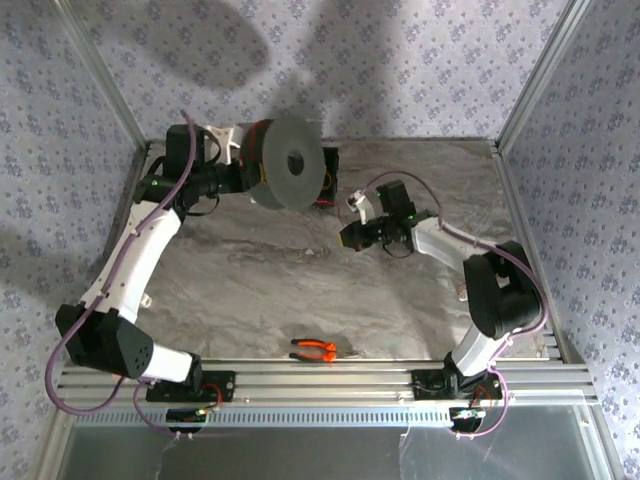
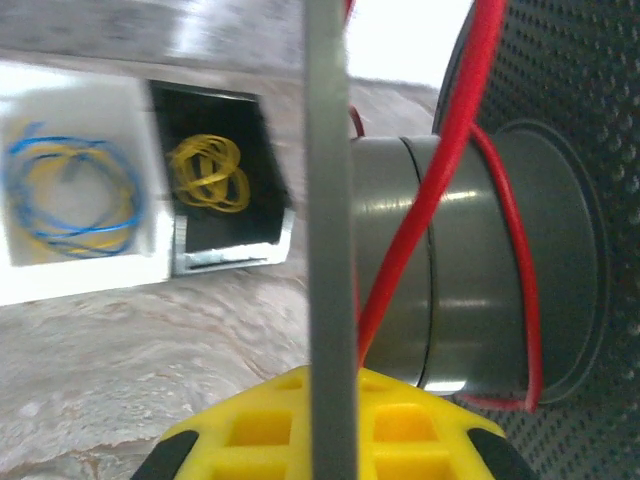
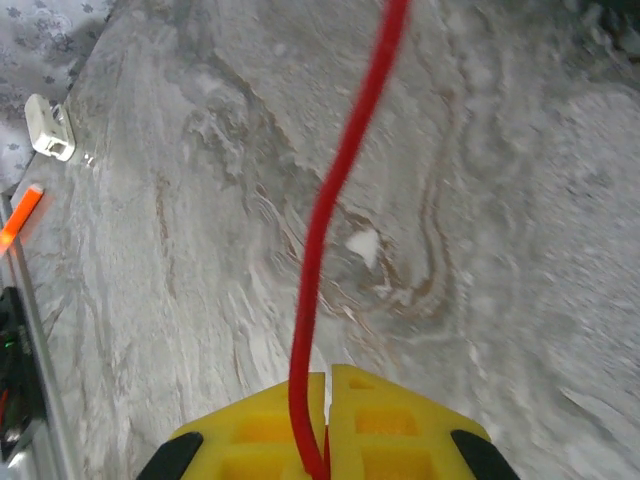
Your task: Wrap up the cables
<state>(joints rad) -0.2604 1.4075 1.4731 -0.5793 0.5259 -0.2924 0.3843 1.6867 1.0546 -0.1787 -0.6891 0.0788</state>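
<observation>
My left gripper (image 1: 250, 170) holds a grey spool (image 1: 292, 163) above the back left of the table. In the left wrist view its yellow fingers (image 2: 250, 425) are shut on the spool's thin flange (image 2: 330, 230). The red cable (image 2: 455, 160) crosses the grey hub (image 2: 470, 280) and loops round it. My right gripper (image 1: 348, 237) hovers at mid table, right of the spool. In the right wrist view its yellow jaws (image 3: 327, 440) are shut on the red cable (image 3: 320, 250), which runs up and away over the marble surface.
Orange-handled pliers (image 1: 313, 349) lie near the front rail. Behind the spool sit a black box of yellow wire loops (image 2: 208, 172) and a white box of blue and yellow loops (image 2: 70, 195). A small white clip (image 3: 48, 127) lies by the table edge. Walls enclose the table.
</observation>
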